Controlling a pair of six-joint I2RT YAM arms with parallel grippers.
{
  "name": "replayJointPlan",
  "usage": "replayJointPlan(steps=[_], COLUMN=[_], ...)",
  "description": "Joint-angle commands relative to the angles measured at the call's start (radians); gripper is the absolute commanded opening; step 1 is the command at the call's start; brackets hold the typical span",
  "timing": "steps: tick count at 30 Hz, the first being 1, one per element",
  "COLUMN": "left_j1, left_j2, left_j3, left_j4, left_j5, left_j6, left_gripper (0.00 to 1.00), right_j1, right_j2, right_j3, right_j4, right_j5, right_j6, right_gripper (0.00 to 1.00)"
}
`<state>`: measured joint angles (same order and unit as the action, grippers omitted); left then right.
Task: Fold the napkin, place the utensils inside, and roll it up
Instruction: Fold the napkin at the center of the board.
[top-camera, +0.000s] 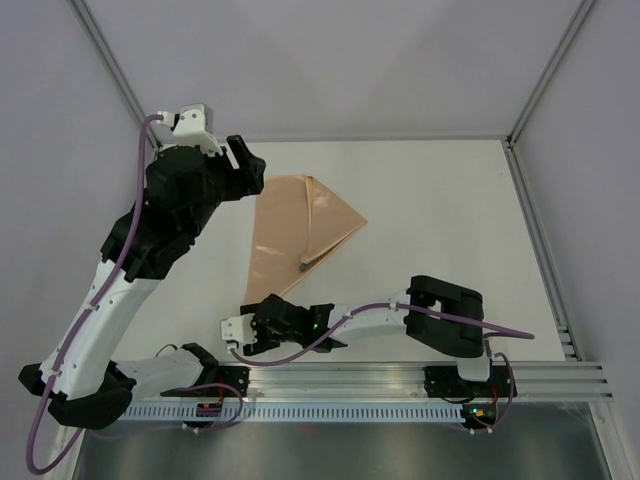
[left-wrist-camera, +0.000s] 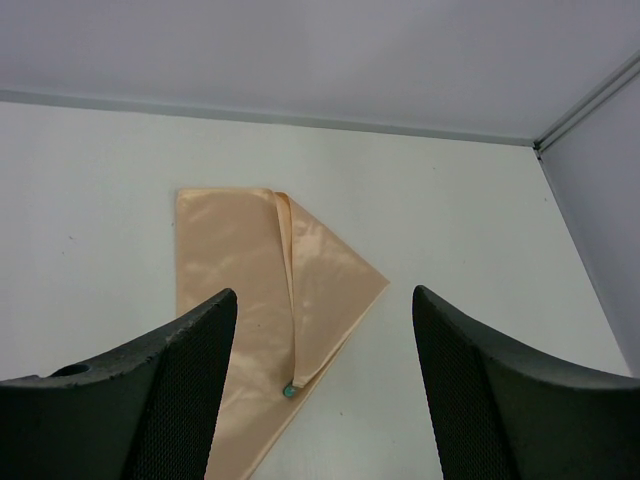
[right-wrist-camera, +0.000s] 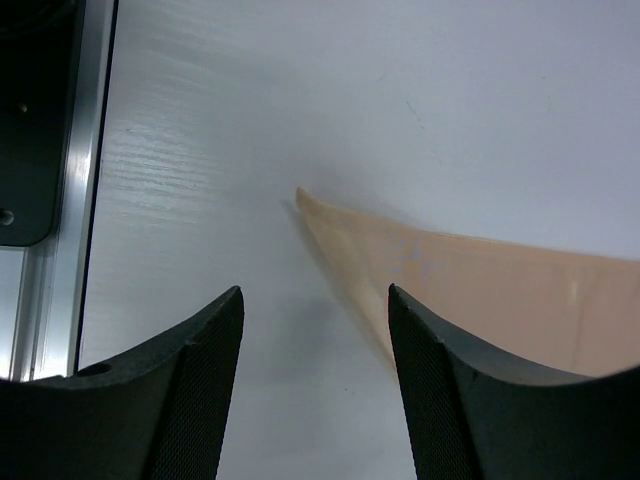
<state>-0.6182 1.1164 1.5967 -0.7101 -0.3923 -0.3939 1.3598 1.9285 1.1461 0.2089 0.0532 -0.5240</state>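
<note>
The peach-orange napkin (top-camera: 290, 235) lies folded into a long pointed shape on the white table, with a flap folded over its right side. It also shows in the left wrist view (left-wrist-camera: 232, 265). Only a small green handle end of a utensil (left-wrist-camera: 289, 392) pokes out under the flap's tip, seen in the top view too (top-camera: 303, 267); the rest is hidden in the fold. My left gripper (top-camera: 252, 168) is open and empty, raised by the napkin's far left edge. My right gripper (top-camera: 243, 335) is open and empty, low over the table beside the napkin's near corner (right-wrist-camera: 330, 215).
The aluminium rail (top-camera: 400, 375) runs along the near table edge, close to my right gripper (right-wrist-camera: 315, 390). White walls and frame posts (top-camera: 530, 100) enclose the table at back and sides.
</note>
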Motion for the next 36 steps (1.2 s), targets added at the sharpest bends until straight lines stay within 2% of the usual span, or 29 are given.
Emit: replayJointPlan(steps=[1,23,36], left_j1=[0.003,0.006,0.005], left_j2=[-0.017,-0.007,0.0], left_j3=[-0.006,-0.026,-0.024], left_j4=[-0.005,-0.003,-0.005], left_j5=[-0.022,-0.003,-0.003], left_j6=[0.043,0.041,0.049], left_gripper=[0.76,0.76,0.76], right_j1=[0.009,0.055,0.056], right_j2=[0.046,0.161,0.214], right_j3=[0.027,0.083,0.11], right_j4=[0.055,0.13,0.159], right_j5=[0.043,0.16,0.192], right_j6=[-0.039,-0.085,-0.11], right_gripper=[0.66,0.66,0.59])
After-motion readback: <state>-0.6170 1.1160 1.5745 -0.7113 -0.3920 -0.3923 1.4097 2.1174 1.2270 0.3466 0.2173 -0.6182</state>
